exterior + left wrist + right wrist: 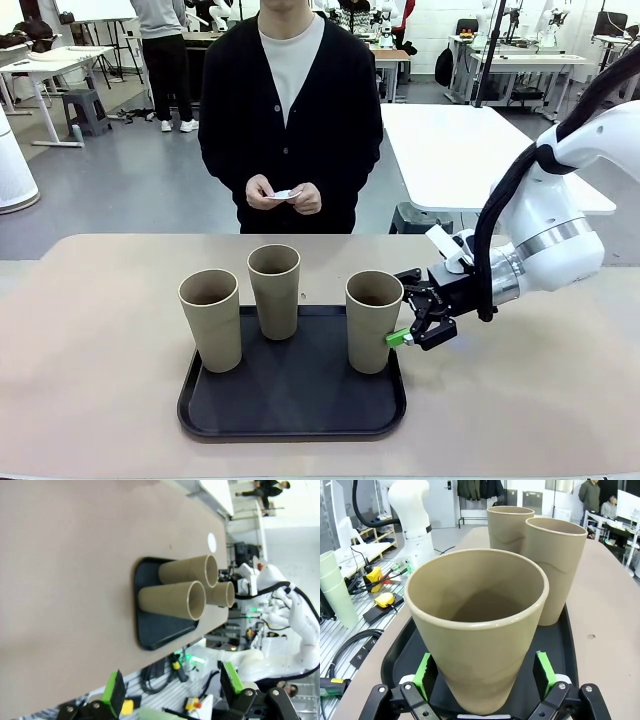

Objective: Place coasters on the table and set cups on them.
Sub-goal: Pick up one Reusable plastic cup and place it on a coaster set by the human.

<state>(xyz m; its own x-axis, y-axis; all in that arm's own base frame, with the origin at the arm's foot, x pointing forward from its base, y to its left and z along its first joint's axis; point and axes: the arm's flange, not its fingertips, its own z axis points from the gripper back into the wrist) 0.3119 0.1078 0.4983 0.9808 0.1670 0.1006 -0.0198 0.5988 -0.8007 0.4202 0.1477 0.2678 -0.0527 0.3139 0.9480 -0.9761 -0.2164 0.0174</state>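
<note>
Cups stand on the tray on the table. Right gripper straddles the rightmost cup, jaws apart, not clamped. Left gripper hangs open, empty. Person's hands hold coasters.

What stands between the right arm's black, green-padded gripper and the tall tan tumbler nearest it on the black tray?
Nothing visible. The right gripper straddles that tan tumbler low down, a green pad on each side; the other two tumblers stand beyond it.

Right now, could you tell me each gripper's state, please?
Left gripper: open, empty.
Right gripper: open, fingers either side of a cup.
</note>
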